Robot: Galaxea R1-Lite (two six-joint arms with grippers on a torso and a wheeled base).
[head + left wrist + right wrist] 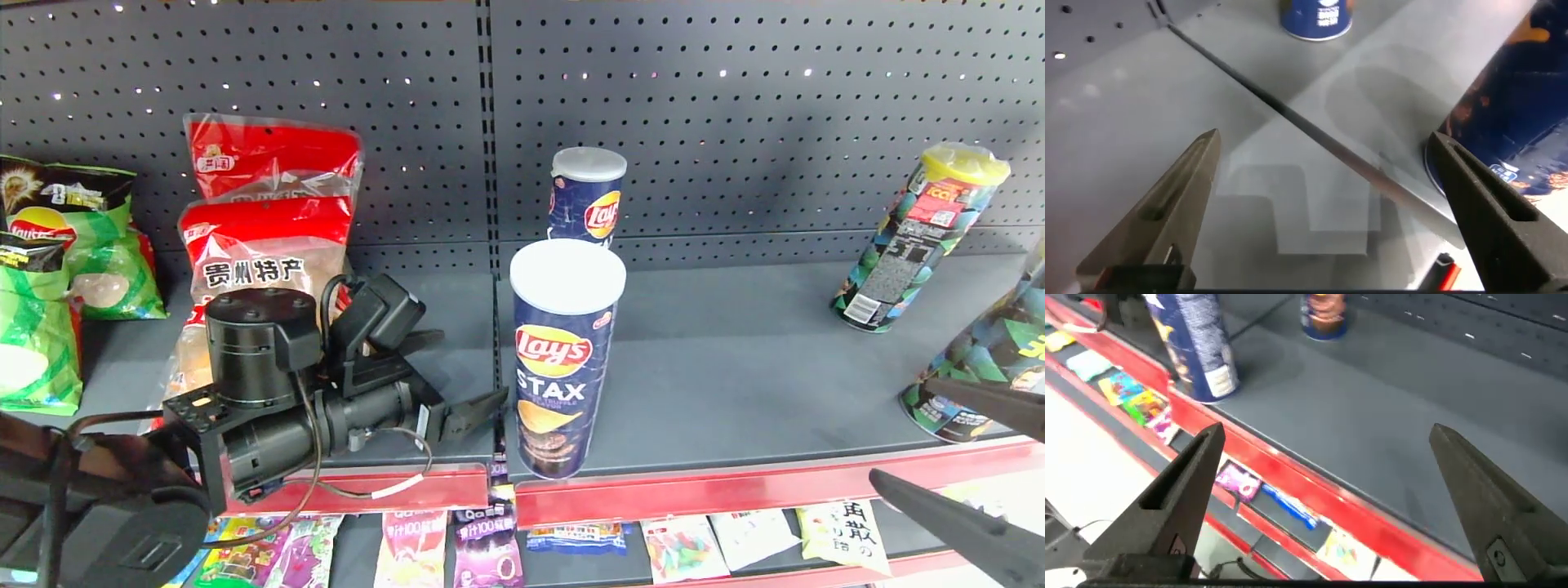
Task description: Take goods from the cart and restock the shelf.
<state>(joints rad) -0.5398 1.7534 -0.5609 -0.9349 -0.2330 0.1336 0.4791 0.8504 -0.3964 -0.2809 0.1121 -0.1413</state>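
tall dark blue chip tube with white lid (563, 367): upright, front edge of grey metal shelf (735, 359) | second blue chip tube (586, 196): upright, at its 12 o'clock

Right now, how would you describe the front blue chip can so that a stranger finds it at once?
Find the grey shelf with the red front strip. Near its middle seam two blue cans stand upright, one behind the other. The front can stands at the shelf's edge beside the open left hand; the back can is near the pegboard.
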